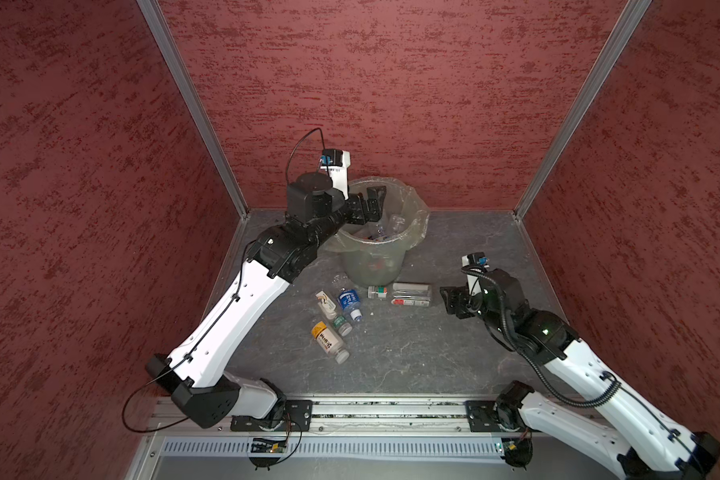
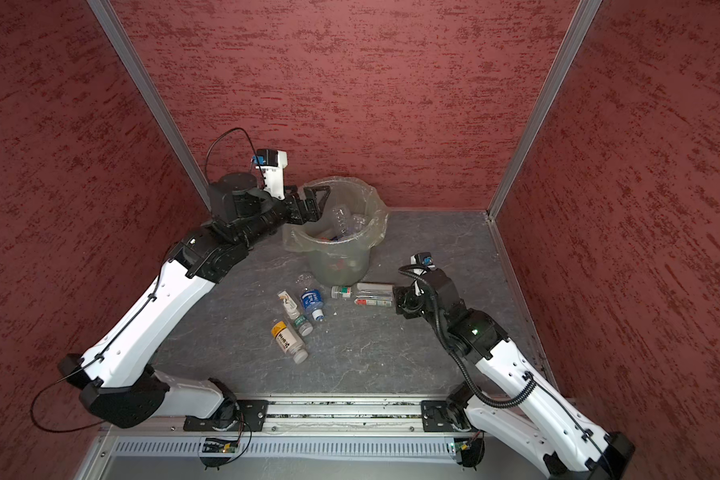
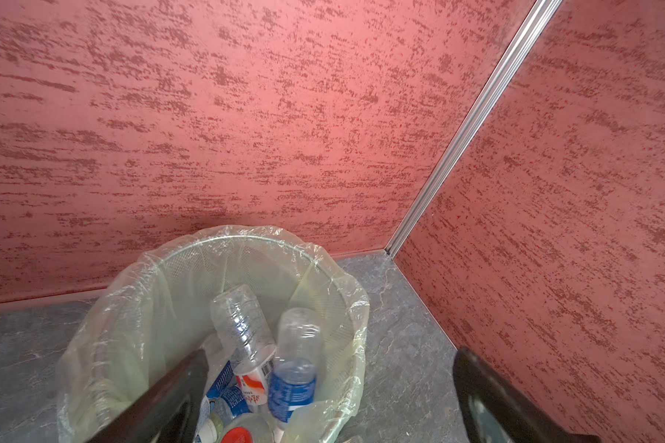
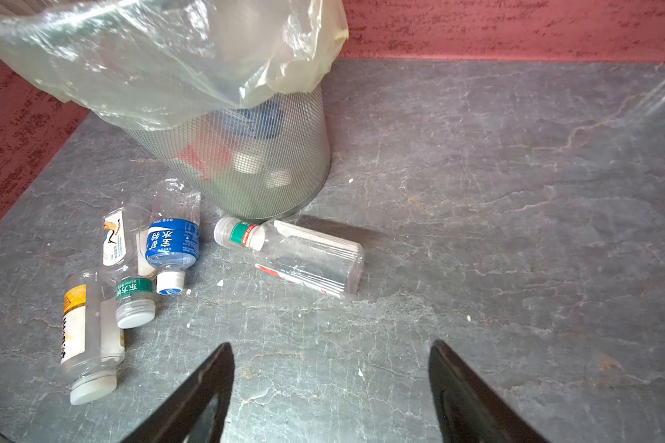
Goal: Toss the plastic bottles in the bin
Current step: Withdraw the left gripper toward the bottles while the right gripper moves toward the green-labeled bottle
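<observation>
The bin (image 1: 408, 226) (image 2: 368, 232), mesh-walled with a clear bag over its rim, stands at the back. Inside lie several plastic bottles, among them a clear one (image 3: 242, 322) and a blue-labelled one (image 3: 292, 383). My left gripper (image 1: 373, 201) (image 2: 316, 201) (image 3: 331, 368) hangs open and empty over the bin's left rim. On the floor lie a blue-labelled bottle (image 1: 350, 303) (image 4: 173, 241), a yellow-labelled one (image 1: 327, 338) (image 4: 89, 333), a green-banded one (image 4: 133, 295) and a clear flat-sided one (image 1: 412, 293) (image 4: 311, 261). My right gripper (image 1: 449, 301) (image 2: 400, 299) (image 4: 331, 364) is open, raised well above the floor to the right of that clear bottle.
Red textured walls (image 1: 391, 104) close in the back and both sides, with metal corner posts (image 1: 574, 112). The bin's mesh wall (image 4: 246, 161) stands just behind the floor bottles. The grey stone-look floor (image 4: 496, 211) stretches to the right of the bin. A metal rail (image 1: 391, 411) runs along the front.
</observation>
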